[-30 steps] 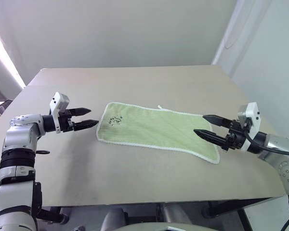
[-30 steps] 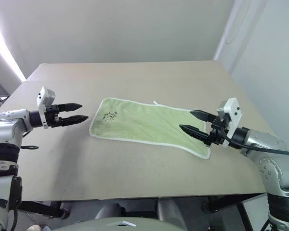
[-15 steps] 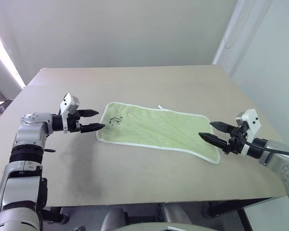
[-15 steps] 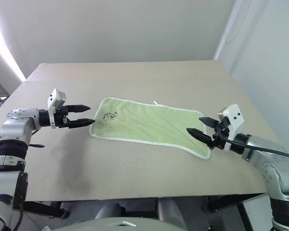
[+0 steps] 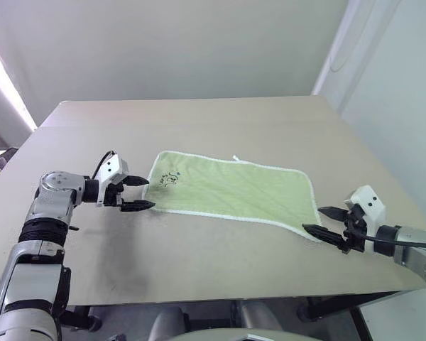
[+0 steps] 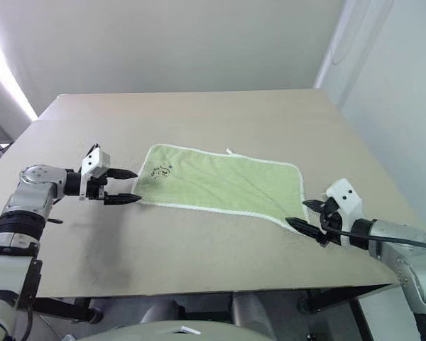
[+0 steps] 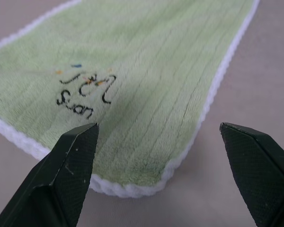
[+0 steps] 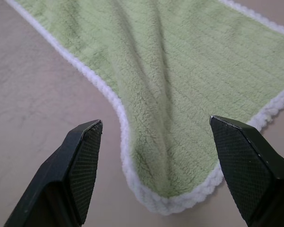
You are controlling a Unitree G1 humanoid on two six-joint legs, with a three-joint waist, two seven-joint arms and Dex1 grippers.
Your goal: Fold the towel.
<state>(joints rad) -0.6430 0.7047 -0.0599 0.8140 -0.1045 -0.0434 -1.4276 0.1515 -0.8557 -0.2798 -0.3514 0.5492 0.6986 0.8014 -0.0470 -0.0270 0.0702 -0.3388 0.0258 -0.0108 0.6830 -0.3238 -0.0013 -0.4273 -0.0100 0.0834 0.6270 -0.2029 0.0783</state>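
Towel (image 5: 231, 189) flat mid-desk (image 5: 199, 270). Soft, floppy terry, probably light; best pinched at near corners. Left hand (image 5: 138, 194) and right hand (image 5: 325, 220) spread wide, just off those corners, nothing held.

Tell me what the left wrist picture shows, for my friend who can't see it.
A light green towel with white edging lies flat on a tan table, dark writing near its corner. The left hand is open, its two black fingers straddling that corner.
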